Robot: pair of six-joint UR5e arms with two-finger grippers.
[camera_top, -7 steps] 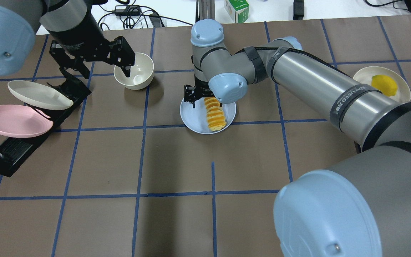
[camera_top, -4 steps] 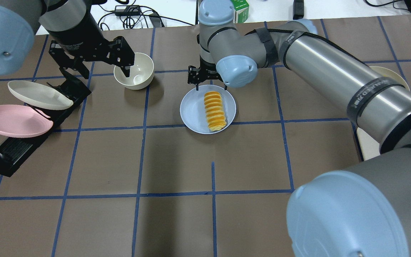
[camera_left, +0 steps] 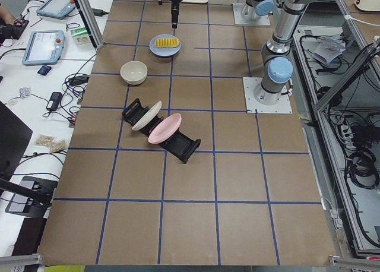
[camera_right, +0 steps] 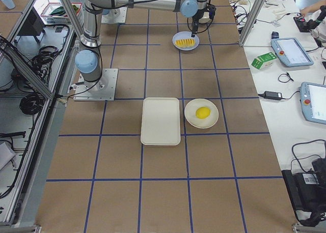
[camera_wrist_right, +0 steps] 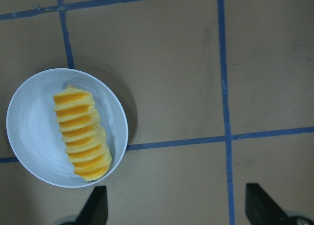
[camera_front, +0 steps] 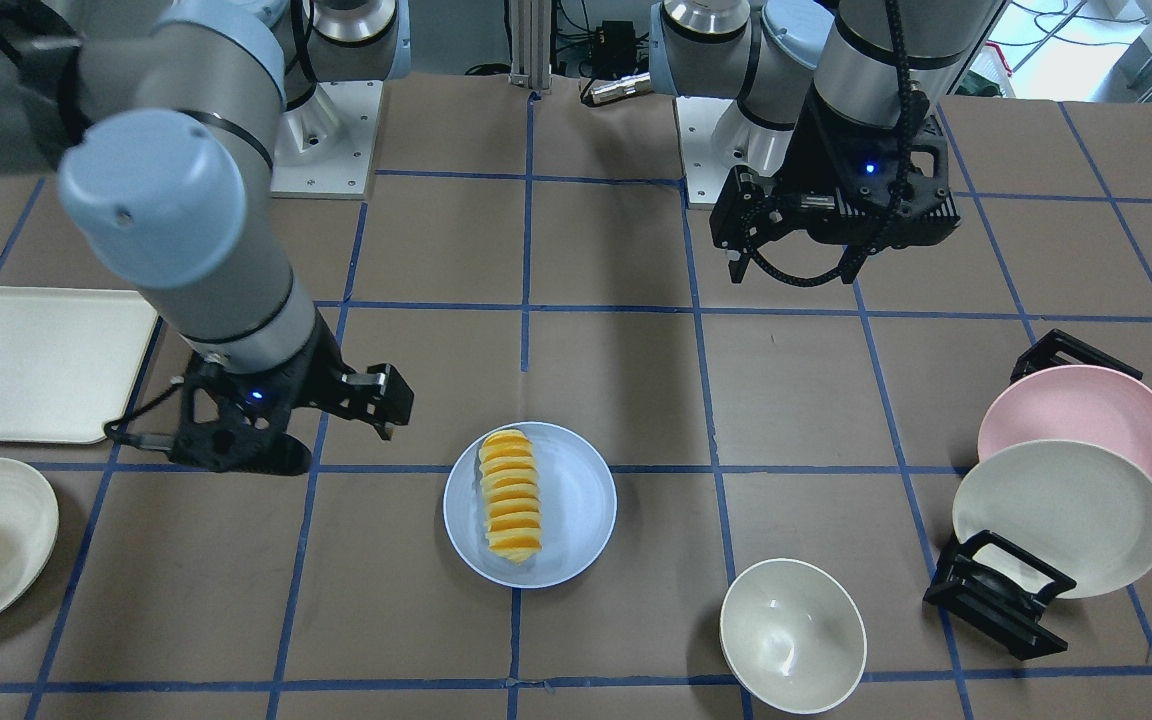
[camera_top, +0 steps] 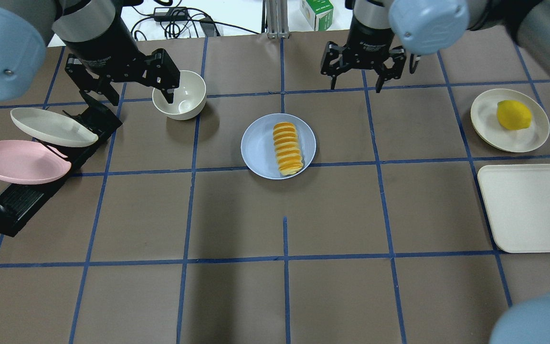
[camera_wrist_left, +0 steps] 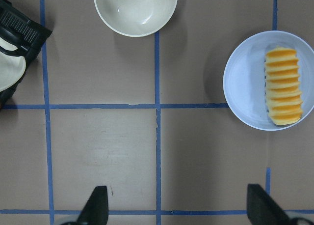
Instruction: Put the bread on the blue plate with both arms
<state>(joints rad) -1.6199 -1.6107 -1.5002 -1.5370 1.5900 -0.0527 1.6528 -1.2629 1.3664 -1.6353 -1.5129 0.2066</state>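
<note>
The bread [camera_top: 288, 149], a ridged yellow-orange loaf, lies on the right half of the blue plate [camera_top: 257, 143] at the table's middle. Both also show in the front view, bread [camera_front: 509, 493] on plate [camera_front: 576, 512], and in both wrist views: bread [camera_wrist_left: 284, 86], [camera_wrist_right: 81, 131]. My right gripper [camera_top: 356, 84] is open and empty, raised behind and to the right of the plate. My left gripper [camera_top: 129, 91] is open and empty, raised at the far left. Neither touches the bread.
A cream bowl [camera_top: 179, 95] stands left of the plate. A black rack [camera_top: 26, 200] holds a cream-white plate [camera_top: 53, 126] and a pink plate [camera_top: 19, 161] at the left edge. At the right are a lemon [camera_top: 513, 114] on a cream plate [camera_top: 487, 126] and a cream tray [camera_top: 533, 208].
My right gripper has left the bread's far end, lifted, and swung back and to the right. The bread stays on the blue plate. The left arm has not moved.
</note>
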